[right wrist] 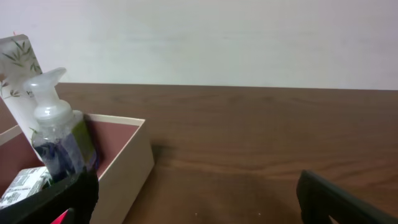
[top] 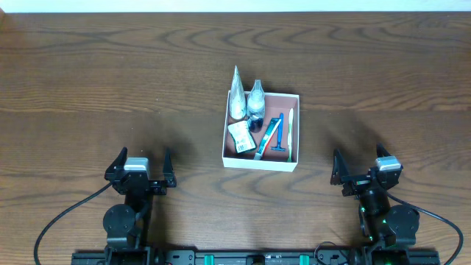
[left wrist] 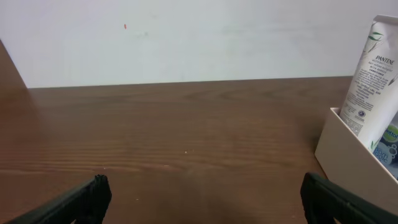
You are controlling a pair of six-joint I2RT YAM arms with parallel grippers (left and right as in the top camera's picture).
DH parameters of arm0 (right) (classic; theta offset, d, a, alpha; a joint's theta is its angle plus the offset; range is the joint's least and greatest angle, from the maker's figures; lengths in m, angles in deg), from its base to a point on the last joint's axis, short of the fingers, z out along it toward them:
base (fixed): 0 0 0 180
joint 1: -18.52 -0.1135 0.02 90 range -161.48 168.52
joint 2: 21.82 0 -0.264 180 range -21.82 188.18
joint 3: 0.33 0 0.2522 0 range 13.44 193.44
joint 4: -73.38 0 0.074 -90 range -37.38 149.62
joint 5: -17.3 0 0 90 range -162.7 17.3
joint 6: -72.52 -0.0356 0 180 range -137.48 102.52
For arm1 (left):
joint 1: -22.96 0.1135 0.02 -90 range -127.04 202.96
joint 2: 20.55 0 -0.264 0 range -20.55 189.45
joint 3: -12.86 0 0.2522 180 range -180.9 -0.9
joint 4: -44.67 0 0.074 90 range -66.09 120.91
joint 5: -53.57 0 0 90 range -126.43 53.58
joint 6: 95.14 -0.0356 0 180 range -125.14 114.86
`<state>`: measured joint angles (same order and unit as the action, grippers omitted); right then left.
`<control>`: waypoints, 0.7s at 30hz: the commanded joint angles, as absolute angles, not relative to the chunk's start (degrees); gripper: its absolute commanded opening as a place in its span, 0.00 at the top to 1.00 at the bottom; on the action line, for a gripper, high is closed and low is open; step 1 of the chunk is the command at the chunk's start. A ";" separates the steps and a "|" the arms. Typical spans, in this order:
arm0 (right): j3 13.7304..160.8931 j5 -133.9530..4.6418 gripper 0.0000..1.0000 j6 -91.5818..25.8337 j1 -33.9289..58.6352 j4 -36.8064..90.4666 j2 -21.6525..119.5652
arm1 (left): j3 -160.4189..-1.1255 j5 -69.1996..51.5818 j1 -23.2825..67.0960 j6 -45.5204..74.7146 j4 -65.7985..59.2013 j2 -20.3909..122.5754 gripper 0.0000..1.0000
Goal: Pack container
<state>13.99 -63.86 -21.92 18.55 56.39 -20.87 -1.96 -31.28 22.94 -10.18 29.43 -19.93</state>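
Note:
The container [top: 259,163], a shallow white-walled box with a pinkish floor, sits mid-table. Inside it are a white tube [top: 236,96], a clear pump bottle [top: 256,99], a small white-and-green packet [top: 240,134], a blue razor [top: 280,138], a blue, white and red toothpaste tube and a pale toothbrush [top: 290,132]. My left gripper [top: 144,157] rests open near the front edge, left of the box and well apart from it. My right gripper [top: 359,157] is open at the front right, also apart. The left wrist view shows the box wall [left wrist: 354,162] and tube [left wrist: 373,74] beyond open jaws [left wrist: 205,186].
In the right wrist view the box wall [right wrist: 127,168], pump bottle [right wrist: 59,137] and tube [right wrist: 18,74] lie to the left of my open gripper [right wrist: 196,186]. Bare dark wood table [top: 110,81] surrounds the box. A pale wall backs the far table edge.

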 commanded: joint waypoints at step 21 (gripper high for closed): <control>13.75 -63.46 0.01 -21.03 17.96 56.22 -21.50 | -1.13 -30.86 23.27 -11.34 27.27 -20.22 0.02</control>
